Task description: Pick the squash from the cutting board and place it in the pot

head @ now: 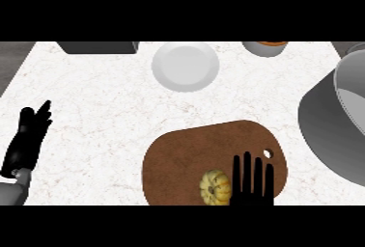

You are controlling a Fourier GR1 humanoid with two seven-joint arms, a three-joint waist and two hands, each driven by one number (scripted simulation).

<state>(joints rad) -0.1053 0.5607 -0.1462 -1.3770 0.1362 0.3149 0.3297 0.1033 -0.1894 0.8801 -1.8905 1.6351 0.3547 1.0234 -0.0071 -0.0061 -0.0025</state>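
No brand, label or writing can be read anywhere on the counter point(92, 144).

Nearest, at about 5 o'clock, the right hand point(252, 185) comes up from the lower edge over the board point(206, 149), its fingers straight and slightly spread, pointing toward 12 o'clock and holding nothing. Its palm is cut off by the lower edge. Just beside it, at its 9 o'clock, the squash point(215, 187) lies on the near part of the board: small, round, pale yellow, with ribs running out from a darker centre. Whether the fingers touch it cannot be told; its right side sits against or under the hand, and its near edge is cut off.

The board is brown and rounded, with a small hole near its 2 o'clock corner.

At 8 o'clock the left hand point(27, 140) rests open near the left edge, fingers up and together, empty.

At 3 o'clock the pot point(321, 130), large and grey, is cut off by the right edge, well apart from the squash.

Farther off, at 12 o'clock, sits a white plate point(185, 66). At 11 o'clock a dark grey box point(96, 47) is cut by the top edge, and at 1 o'clock a bowl point(265, 48) with something orange inside is likewise half shown.
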